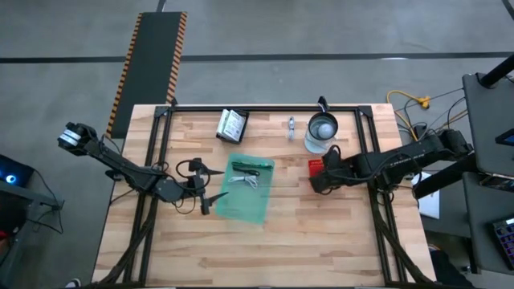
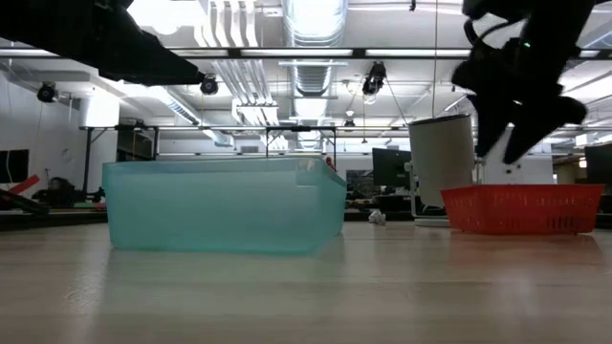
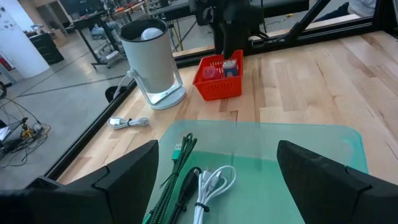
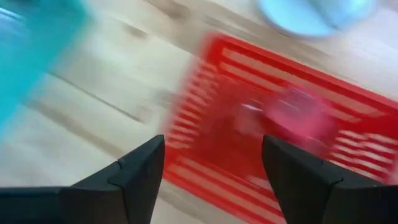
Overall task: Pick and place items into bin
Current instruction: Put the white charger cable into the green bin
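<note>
Hovering my right gripper over the red basket, fingers apart, empty.

The green cable and white coiled cable lie in the green bin, at nine o'clock from the basket; my left gripper waits spread at the bin's nine-o'clock edge.

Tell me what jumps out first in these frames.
The translucent green bin mid-table, already holding a green cable and a white coiled cable. To its right, the small red basket with the right gripper open directly above it; the left gripper hangs open over the bin.
</note>
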Motion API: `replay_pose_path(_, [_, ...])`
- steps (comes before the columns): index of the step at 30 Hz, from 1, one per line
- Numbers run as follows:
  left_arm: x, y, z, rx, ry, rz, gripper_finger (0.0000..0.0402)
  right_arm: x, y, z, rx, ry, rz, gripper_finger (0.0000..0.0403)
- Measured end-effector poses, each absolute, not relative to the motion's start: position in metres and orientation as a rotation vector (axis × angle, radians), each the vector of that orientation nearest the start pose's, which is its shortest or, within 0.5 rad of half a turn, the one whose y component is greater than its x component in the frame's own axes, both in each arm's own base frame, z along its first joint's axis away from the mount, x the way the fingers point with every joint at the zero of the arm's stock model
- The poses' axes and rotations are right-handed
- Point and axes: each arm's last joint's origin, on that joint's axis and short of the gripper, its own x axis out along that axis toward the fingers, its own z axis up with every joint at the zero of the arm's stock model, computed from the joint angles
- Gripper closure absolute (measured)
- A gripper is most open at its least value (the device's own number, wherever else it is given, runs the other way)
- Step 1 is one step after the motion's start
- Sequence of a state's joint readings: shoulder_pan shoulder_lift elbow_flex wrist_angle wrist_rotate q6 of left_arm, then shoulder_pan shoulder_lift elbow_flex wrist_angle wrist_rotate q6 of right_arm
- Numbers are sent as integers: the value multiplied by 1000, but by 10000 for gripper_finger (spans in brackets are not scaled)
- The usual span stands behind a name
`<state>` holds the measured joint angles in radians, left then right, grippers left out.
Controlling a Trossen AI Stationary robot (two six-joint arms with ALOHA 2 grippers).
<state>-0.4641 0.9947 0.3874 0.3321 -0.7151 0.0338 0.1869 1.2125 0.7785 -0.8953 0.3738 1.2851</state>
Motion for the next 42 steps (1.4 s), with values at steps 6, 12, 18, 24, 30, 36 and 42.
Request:
replay_pose_path(6, [185, -72, 210, 186, 233, 246, 94, 223, 29, 223, 779, 675, -764, 143])
replay_pose_path(12, [185, -72, 210, 186, 233, 246, 94, 238, 20, 234, 785, 507, -722, 152])
replay_pose_path(18, [185, -72, 210, 186, 233, 246, 94, 243, 6, 239, 739, 454, -715, 161])
replay_pose_path(24, [185, -72, 210, 187, 233, 246, 94, 246, -9, 242, 748, 407, -751, 164])
replay_pose_path(30, [185, -71, 210, 187, 233, 246, 94, 249, -23, 242, 704, 390, -777, 161])
replay_pose_path(36, [185, -71, 210, 189, 231, 246, 94, 266, -37, 228, 718, 475, -800, 161])
replay_pose_path(42, [185, -72, 210, 191, 232, 245, 94, 309, -50, 233, 630, 548, -793, 161])
